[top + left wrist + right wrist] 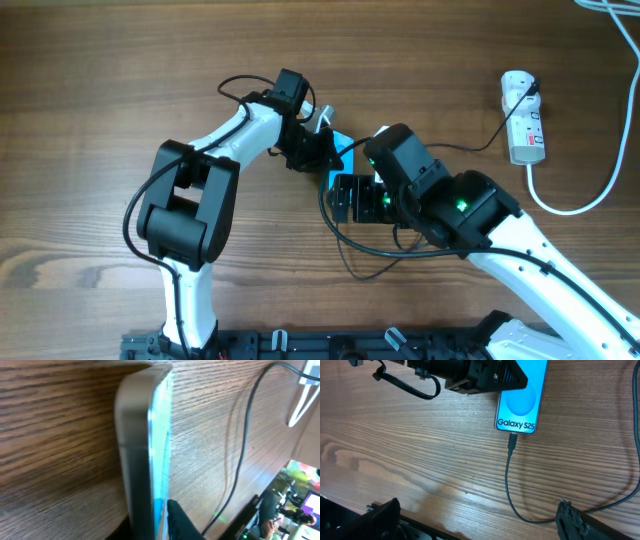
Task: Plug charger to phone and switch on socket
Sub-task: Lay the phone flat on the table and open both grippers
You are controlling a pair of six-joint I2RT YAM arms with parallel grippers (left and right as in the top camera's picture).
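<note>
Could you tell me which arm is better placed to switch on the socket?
Right, probably: the socket lies on its side, the right gripper is open and empty, and the left gripper holds the phone.

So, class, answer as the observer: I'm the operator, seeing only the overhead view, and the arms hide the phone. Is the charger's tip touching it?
Observer: Yes. The right wrist view shows the charger tip at the phone short edge, under the "Galaxy" text.
Operator: And the right fingers?
Observer: Spread wide, holding nothing.
Operator: The left fingers?
Observer: Closed on the phone's long side.
</note>
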